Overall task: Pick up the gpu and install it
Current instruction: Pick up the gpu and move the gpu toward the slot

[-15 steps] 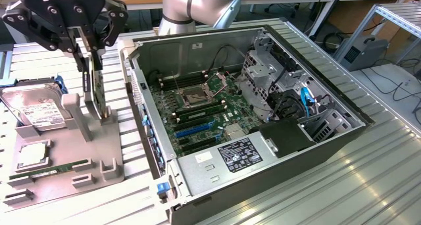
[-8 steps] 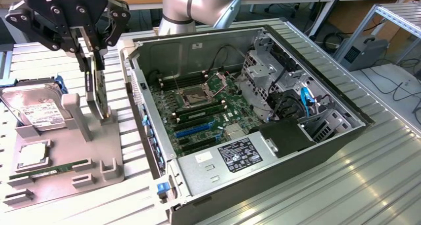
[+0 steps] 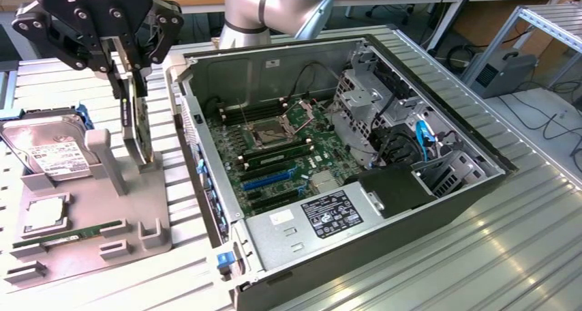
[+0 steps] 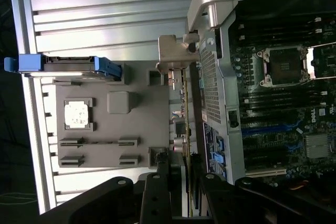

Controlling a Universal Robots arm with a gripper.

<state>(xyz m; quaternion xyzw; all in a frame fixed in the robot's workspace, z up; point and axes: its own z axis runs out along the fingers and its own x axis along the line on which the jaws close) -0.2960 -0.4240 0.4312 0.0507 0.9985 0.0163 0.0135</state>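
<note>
In the exterior view's upper left, the gripper (image 3: 132,78) is clamping the upright gpu (image 3: 138,134) by its top edge, between gray parts tray (image 3: 82,209) and open computer case (image 3: 272,60).

Bright overhead light streaks the aluminium table (image 3: 509,256) with white glare at the exterior view's lower right, while the inside of the computer case (image 3: 391,246) sits in soft shadow. In the wrist view the table slats wash out pale and the gripper (image 4: 178,162) is a dark silhouette.

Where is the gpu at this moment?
On the exterior view's left, the gpu hangs upright in the gripper, between the hard drive and the computer case.
</note>
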